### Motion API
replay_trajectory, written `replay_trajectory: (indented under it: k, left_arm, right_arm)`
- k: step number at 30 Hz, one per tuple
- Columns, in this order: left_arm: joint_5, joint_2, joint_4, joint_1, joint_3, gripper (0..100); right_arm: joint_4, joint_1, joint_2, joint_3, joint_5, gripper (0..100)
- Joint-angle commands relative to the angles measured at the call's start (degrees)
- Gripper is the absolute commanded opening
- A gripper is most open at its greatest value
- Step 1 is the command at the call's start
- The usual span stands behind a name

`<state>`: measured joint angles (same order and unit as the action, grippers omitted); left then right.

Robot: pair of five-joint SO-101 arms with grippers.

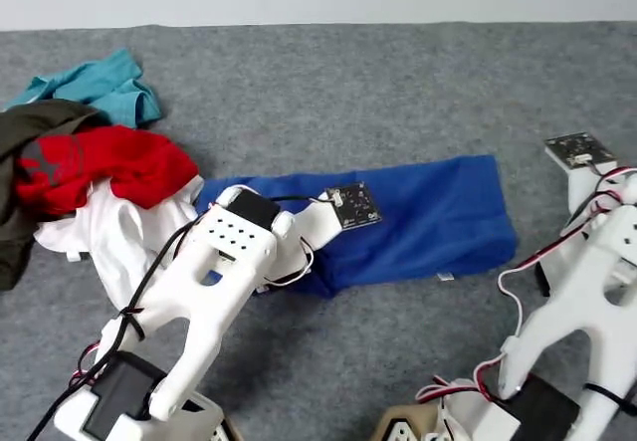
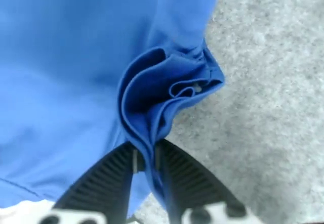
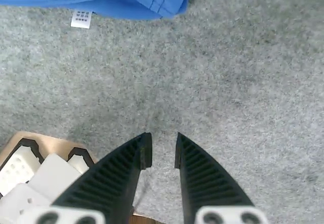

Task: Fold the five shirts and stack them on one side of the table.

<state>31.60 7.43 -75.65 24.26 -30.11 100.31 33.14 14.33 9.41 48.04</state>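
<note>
Nearest to us, the left gripper (image 2: pixel 146 155) was pressed together on a bunched fold of the blue shirt (image 2: pixel 76 57), the cloth pinched between its two black ribbed fingers (image 2: pixel 114 176). Directly ahead of the fingertips the fold rose into a small ruffle with a stitched hem, and past that hem lay the grey table cover (image 2: pixel 273 107). A sliver of white cloth (image 2: pixel 17 209) showed close beside the gripper's base. The right gripper (image 3: pixel 162 150) hung over bare grey cover, its fingers a narrow gap apart and holding nothing. Behind it sat a wooden board (image 3: pixel 48 144) with white parts on it. Well ahead of its fingertips we saw the near edge of the blue shirt with a small white label (image 3: pixel 81 17) lying just beside the hem. From above, the blue shirt was spread as a long band between the two arms, the left arm (image 1: pixel 219 262) reaching over one end and the right arm (image 1: pixel 587 292) standing apart from the other end. Off to the left gripper's outer side lay a heap: a white shirt (image 1: pixel 109 227) closest, touching the blue one, then a red shirt (image 1: pixel 119 167) on top of it, a dark olive shirt (image 1: pixel 30 142) beyond, and a teal shirt (image 1: pixel 100 88) farthest away.
</note>
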Motion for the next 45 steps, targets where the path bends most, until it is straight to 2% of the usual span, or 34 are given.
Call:
replay_trajectory:
  k: [1,9,18,24,30,41,45]
  left_arm:
    - [0.88,0.35,2.99,-0.62,2.42,0]
    - [0.88,-1.05,5.36,-5.89,9.01,0]
    - [2.29,-17.85,4.92,-8.09,19.47,0]
    - [2.20,-23.82,4.40,-7.65,23.78,2]
    - [-1.58,-22.07,0.53,-8.62,26.15,16]
    - [1.67,-15.47,0.26,-9.49,26.95,17]
    - [1.76,-15.03,0.53,-12.57,28.88,17]
  right_arm:
    - [1.98,-1.01,2.15,-0.35,0.35,9.4]
    - [1.98,-1.01,2.15,-0.35,0.35,9.4]
    - [1.71,-1.98,2.68,4.75,0.35,9.3]
    - [1.71,-1.98,2.68,4.84,0.62,9.3]
    - [1.71,-1.89,2.68,4.84,0.62,9.3]
    - [1.71,-1.89,2.68,4.84,0.62,9.3]
    - [1.71,-1.89,2.33,4.84,0.70,9.4]
